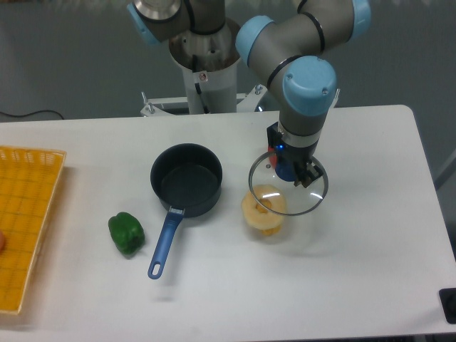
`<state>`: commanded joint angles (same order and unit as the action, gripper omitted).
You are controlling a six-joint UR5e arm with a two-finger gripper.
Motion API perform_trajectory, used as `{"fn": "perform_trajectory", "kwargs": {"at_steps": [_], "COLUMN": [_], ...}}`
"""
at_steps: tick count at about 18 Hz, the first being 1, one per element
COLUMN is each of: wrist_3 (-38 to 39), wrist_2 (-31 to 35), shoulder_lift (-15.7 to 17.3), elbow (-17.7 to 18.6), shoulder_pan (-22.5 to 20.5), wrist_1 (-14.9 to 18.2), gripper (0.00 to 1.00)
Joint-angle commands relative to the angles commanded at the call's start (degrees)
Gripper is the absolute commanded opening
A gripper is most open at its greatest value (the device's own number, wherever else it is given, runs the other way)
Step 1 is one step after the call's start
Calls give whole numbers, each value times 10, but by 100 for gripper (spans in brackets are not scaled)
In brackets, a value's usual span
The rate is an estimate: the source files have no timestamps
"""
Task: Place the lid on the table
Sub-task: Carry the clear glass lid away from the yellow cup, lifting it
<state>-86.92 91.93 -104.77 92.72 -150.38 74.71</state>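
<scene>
Behind the gripper (pixel 293 169), a plain dull grey-green floor (pixel 71 50) fills the whole background, and a thin dark cable (pixel 28 114) runs along it far off to the gripper's left. The white table (pixel 370 249) spreads under and around the gripper, smooth and rounded at its corners, lit softly and evenly with only faint shadows. Past the table's edge to the gripper's right shows a strip of grey floor (pixel 446 167), with a small black object (pixel 449 305) nearer the camera.
</scene>
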Motion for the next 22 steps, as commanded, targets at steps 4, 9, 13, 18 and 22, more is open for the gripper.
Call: {"fn": "perform_trajectory", "kwargs": {"at_steps": [4,9,13,18,22], "wrist_3": [-2,0,4,4,0], "wrist_2": [1,32,31,31,31], "shoulder_lift": [4,5,4,-11,-18], "elbow": [7,22,23,23,22], "shoulder_pan": [-11,-24,-33,-40,-55], "wrist_1": [1,0,-1,-28,-39], "gripper": [56,56,56,56,56]}}
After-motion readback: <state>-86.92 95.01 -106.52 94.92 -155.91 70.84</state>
